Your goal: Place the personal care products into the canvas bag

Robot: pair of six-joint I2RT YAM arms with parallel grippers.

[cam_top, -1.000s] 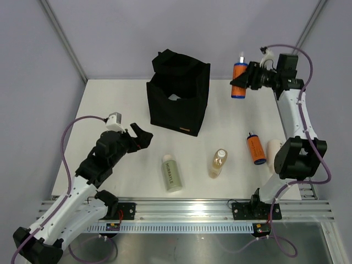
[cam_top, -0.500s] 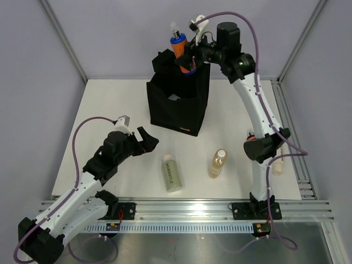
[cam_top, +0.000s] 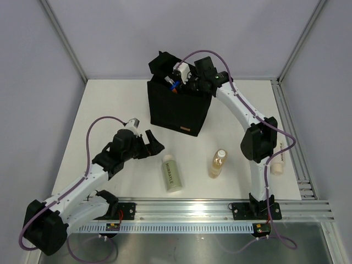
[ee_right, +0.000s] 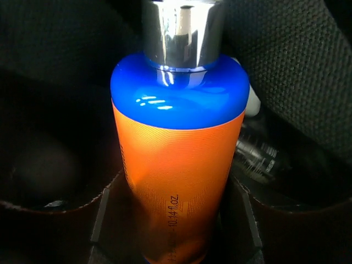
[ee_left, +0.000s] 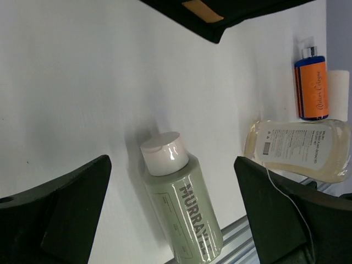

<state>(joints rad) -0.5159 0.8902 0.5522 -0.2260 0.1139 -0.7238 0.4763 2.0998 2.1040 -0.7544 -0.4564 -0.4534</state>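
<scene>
The black canvas bag point(cam_top: 177, 110) stands at the back of the table. My right gripper point(cam_top: 181, 81) is down in its mouth, opening to let go of an orange bottle with a blue cap point(ee_right: 179, 165), which is upright inside the bag point(ee_right: 286, 55). A little of that bottle shows in the top view point(cam_top: 174, 86). My left gripper point(cam_top: 154, 144) is open and empty, its fingers spread just above an olive-green bottle point(cam_top: 171, 174), seen close in the left wrist view point(ee_left: 181, 209). An amber bottle point(cam_top: 218, 163) lies to its right. A second orange bottle point(ee_left: 312, 88) lies beyond it.
A cream bottle point(cam_top: 278, 166) lies at the right edge, partly behind my right arm. A silvery item point(ee_right: 258, 157) lies in the bag beside the orange bottle. The bag's tan label point(ee_left: 201, 10) faces the front. A metal rail point(cam_top: 187, 209) runs along the near edge.
My right arm swung left with the orange bottle from the back right to over the bag, then lowered it inside. My left gripper moved right toward the olive-green bottle.
</scene>
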